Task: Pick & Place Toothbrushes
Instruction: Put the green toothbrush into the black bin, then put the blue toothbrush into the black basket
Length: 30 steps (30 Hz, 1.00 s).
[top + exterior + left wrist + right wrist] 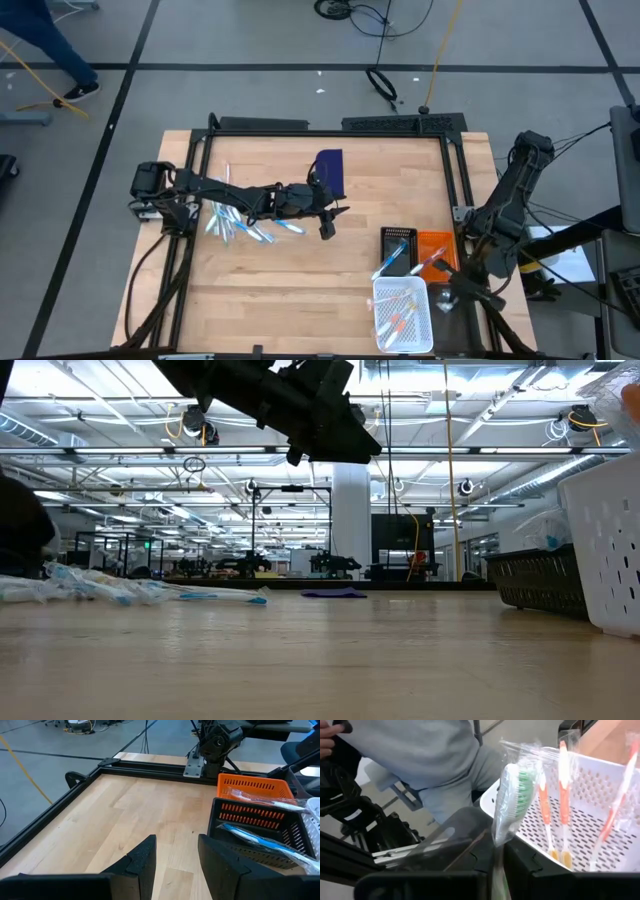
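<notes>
A pile of light blue and white wrapped toothbrushes (240,225) lies on the table's left part, also seen in the low view (130,592). My left gripper (177,862) hangs open above the table's middle (328,228), past the pile, with nothing between its fingers. At the near right, my right gripper (497,865) is shut on a green toothbrush in a clear wrapper (512,795), beside the white basket (600,800). Several orange toothbrushes (563,795) lean inside that basket. My right gripper pinches the green toothbrush's clear wrapper just below the brush head between its two fingers. The brush head (516,785) sticks out past the fingertips, tilted, close to the white basket's rim. Whether it touches the rim I cannot tell.
A black basket (250,835) with a blue toothbrush (260,842) and an orange basket (255,785) stand just beyond the white basket (402,284). A dark blue flat rectangle (330,172) lies at the far middle. A person in grey (420,750) sits beyond the table's near right corner.
</notes>
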Tool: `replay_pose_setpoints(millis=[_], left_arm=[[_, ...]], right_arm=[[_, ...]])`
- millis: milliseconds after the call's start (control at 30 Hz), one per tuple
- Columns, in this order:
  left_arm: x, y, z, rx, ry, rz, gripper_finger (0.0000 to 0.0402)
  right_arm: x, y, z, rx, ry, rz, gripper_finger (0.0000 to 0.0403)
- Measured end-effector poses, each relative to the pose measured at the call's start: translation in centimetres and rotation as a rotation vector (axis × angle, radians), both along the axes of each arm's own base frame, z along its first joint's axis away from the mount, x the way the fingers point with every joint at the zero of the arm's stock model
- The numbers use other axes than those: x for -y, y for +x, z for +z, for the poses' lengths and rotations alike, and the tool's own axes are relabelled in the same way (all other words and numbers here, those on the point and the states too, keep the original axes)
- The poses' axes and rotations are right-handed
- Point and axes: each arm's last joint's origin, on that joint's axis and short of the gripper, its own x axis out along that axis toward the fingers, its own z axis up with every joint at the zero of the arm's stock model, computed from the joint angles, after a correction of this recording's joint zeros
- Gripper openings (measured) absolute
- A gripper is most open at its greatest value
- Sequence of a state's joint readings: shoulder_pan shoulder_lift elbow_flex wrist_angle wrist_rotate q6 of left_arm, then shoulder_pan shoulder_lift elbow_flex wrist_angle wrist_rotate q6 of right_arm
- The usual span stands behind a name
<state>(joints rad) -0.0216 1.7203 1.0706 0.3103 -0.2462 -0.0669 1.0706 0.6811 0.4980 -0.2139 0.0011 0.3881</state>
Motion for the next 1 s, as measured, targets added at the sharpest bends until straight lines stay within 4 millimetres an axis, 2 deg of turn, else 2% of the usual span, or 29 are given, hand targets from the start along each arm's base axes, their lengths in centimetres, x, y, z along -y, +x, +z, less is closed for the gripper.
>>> replay_pose_setpoints(millis=[267, 500, 700, 900, 1000], left_arm=[[0.0, 0.0, 0.0, 0.001, -0.003, 0.001, 0.0147], [0.0, 0.0, 0.0, 0.003, -0.012, 0.004, 0.0147], [0.0, 0.0, 0.0, 0.003, -0.015, 0.005, 0.0147], [-0.1, 0.0, 0.0, 0.004, -0.015, 0.006, 0.0147], [-0.1, 0.0, 0.0, 0.003, -0.013, 0.006, 0.0147]], right_arm=[[0.0, 0.0, -0.1, -0.021, 0.001, -0.008, 0.0047], [0.1, -0.1, -0.2, -0.049, 0.000, -0.020, 0.0081], [-0.2, -0.3, -1.6, -0.066, 0.048, -0.008, 0.0103], [-0.2, -0.6, -3.1, -0.134, 0.105, 0.027, 0.0102], [-0.3, -0.5, -2.8, -0.085, 0.133, 0.044, 0.0094]])
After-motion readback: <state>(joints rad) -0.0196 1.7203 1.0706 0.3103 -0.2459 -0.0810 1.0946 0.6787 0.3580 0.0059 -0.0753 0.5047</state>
